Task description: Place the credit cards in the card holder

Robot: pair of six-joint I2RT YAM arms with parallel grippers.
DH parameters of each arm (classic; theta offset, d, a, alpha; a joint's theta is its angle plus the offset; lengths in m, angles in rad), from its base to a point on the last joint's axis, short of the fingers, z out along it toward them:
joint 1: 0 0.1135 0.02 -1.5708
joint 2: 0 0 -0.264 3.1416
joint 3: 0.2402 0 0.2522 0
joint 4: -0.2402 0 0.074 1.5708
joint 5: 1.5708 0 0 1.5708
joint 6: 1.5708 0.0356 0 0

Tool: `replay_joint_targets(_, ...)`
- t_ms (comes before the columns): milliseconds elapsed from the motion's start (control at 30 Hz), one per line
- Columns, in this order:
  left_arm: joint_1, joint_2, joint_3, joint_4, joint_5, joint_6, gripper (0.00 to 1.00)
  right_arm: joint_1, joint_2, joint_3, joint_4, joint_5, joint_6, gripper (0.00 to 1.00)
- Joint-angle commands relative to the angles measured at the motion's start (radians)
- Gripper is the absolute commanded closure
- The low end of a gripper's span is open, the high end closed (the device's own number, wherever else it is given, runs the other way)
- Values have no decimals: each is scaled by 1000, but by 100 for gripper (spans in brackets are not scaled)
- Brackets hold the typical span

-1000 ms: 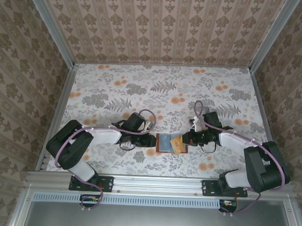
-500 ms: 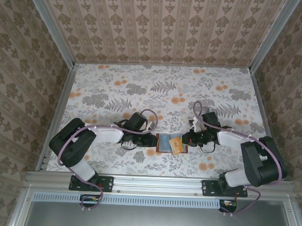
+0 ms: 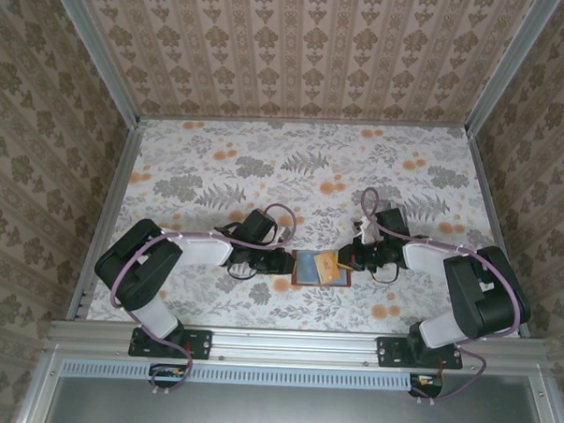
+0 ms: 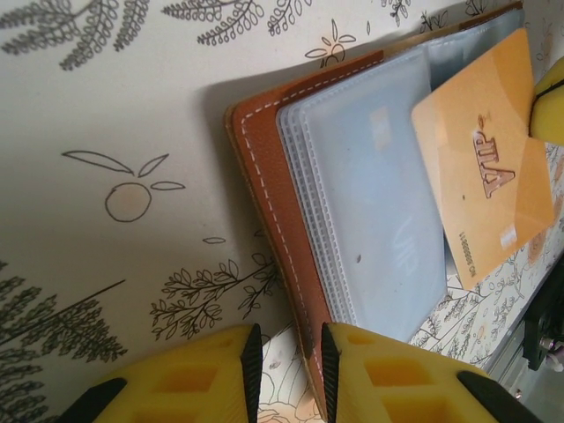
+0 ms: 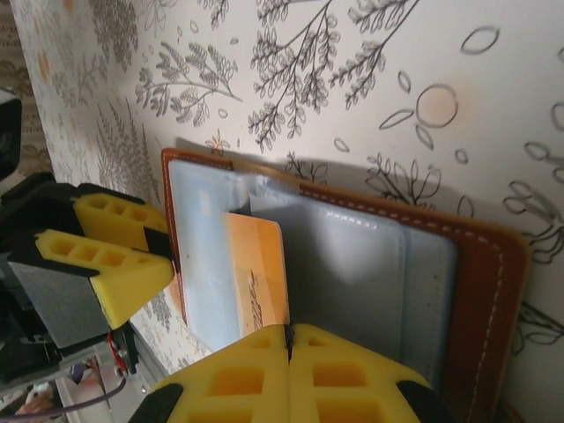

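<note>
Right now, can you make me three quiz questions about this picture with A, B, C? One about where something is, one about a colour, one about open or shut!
1. Where is the card holder?
A) by the back wall
B) between the left fingers and right fingers
C) on an arm

2. What colour is the VIP card?
A) green
B) black
C) orange

3. The card holder is:
A) open
B) folded shut
C) standing on edge

Answers: 1 B, the fingers flank it. 2 C, its face is orange. 3 A, its clear pockets show.
</note>
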Motion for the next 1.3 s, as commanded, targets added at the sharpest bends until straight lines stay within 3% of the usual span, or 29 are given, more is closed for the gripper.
replay_joint_targets(0, -14, 26, 8, -5, -6, 9, 73, 3, -25, -22, 65, 52, 53, 100)
replay_joint_targets(333, -24, 29, 19, -11, -8, -4, 74, 57, -23, -80, 191, 101, 134, 100)
replay_joint_targets(733, -30, 61, 30, 14, 8, -17, 82, 167, -83, -159, 309, 263, 263, 100)
replay_joint_targets(967, -30, 73, 42, 8, 13, -19, 84, 224, -150, -175, 310, 360, 332, 100)
replay_joint_targets(1267, -33, 64, 46, -11, 13, -25, 84, 287, -125, -170, 309, 426, 420, 100)
